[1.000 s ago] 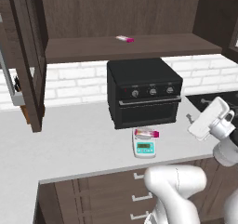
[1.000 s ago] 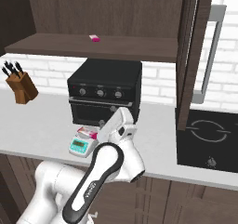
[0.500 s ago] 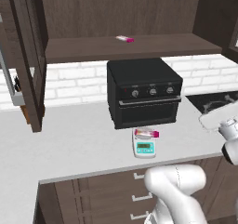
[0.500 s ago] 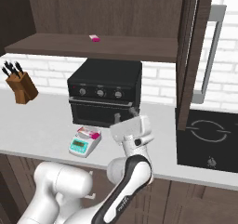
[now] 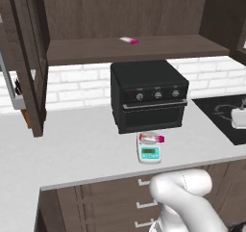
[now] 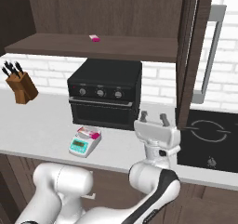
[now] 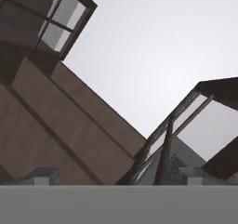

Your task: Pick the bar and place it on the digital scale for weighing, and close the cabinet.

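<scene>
The magenta bar (image 5: pixel 152 138) lies on the round plate of the white and teal digital scale (image 5: pixel 149 154), in front of the toaster oven; both also show as bar (image 6: pixel 89 134) and scale (image 6: pixel 82 146). My gripper (image 6: pixel 154 118) stands open and holds nothing, fingers pointing up, well to the right of the scale and above the counter's front edge. The dark cabinet has its doors swung open: the left door (image 5: pixel 28 58) and the right door (image 6: pixel 190 56) with its silver handle (image 6: pixel 211 56). In the hand view, the gripper (image 7: pixel 118 175) looks up at the glass-panelled doors (image 7: pixel 60 18).
A paler look-alike bar (image 5: pixel 129 40) lies on the cabinet shelf above the black toaster oven (image 5: pixel 148 95). A knife block (image 6: pixel 21 86) stands at the counter's left. A black cooktop (image 6: pixel 209 135) lies to the right, under the open right door.
The arm has swung right, away from the scale, and the hand has turned to point upward. The bar stays on the scale.
</scene>
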Available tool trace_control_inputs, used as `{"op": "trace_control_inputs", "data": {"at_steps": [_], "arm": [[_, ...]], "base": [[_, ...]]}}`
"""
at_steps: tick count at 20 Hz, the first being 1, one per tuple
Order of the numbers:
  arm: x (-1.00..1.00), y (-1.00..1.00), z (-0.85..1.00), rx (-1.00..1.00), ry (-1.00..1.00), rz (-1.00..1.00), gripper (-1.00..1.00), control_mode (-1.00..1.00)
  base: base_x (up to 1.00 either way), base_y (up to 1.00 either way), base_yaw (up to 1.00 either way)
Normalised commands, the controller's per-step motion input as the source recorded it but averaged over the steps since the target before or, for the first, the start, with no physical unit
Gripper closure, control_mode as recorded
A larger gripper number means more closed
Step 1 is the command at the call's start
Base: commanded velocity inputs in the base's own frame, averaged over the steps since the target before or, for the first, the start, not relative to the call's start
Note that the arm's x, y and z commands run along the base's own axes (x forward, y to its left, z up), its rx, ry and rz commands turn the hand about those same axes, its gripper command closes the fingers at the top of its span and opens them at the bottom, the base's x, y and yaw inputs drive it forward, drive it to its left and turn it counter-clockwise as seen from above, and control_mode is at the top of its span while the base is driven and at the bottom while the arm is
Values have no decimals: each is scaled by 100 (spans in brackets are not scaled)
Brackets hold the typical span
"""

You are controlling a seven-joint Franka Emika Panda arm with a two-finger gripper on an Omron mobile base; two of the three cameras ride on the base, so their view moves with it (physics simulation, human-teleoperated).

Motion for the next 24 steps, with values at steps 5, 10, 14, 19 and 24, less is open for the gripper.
{"op": "trace_control_inputs", "data": {"at_steps": [5, 10, 14, 19, 24], "arm": [[-25, -81, 12, 3, -5, -11, -100, -100], [-2, -70, 0, 0, 0, -12, -100, -100], [0, -57, 0, 0, 0, -12, -100, -100], [0, -41, 2, 0, 0, -9, -100, -100], [0, -12, 24, 0, 0, -1, -100, -100]], "base": [[0, 0, 0], [0, 0, 0], [0, 0, 0], [0, 0, 0], [0, 0, 0]]}}
